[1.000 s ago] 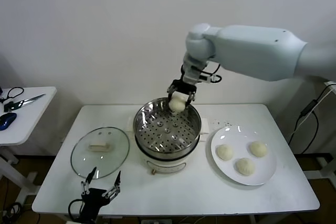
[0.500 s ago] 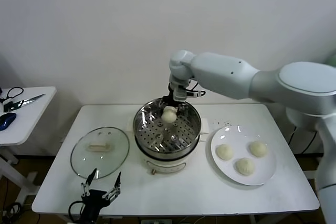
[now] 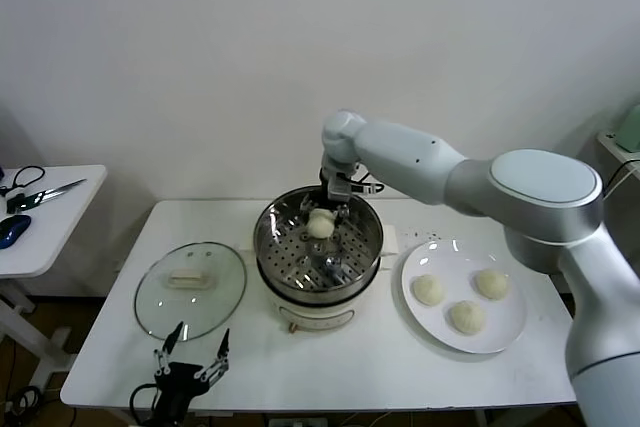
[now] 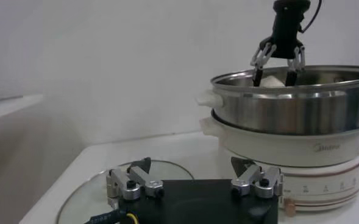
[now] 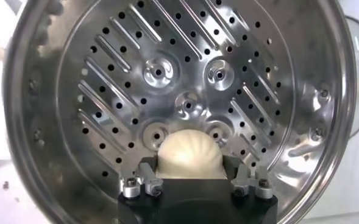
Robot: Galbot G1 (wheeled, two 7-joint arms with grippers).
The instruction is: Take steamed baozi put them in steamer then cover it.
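Observation:
The steel steamer [image 3: 272, 247] stands mid-table on its cream base. One baozi [image 3: 320, 224] rests on its perforated tray [image 5: 185, 73] toward the far side. My right gripper [image 3: 322, 215] reaches down into the pot, its fingers open and standing on either side of that baozi [image 5: 189, 155]. Three more baozi [image 3: 467, 317] lie on the white plate [image 3: 512, 335] to the right. The glass cover [image 3: 190, 287] lies flat left of the steamer. My left gripper [image 3: 200, 332] hangs open and empty at the table's front edge, just before the cover [image 4: 94, 189].
A small side table [image 3: 40, 237] at the far left carries scissors [image 3: 50, 192] and a dark mouse [image 3: 12, 230]. The wall runs close behind the steamer. Bare tabletop lies in front of the steamer and plate.
My right gripper has come down into the steamer with the baozi, set it on the tray and spread its fingers. The left arm has not moved.

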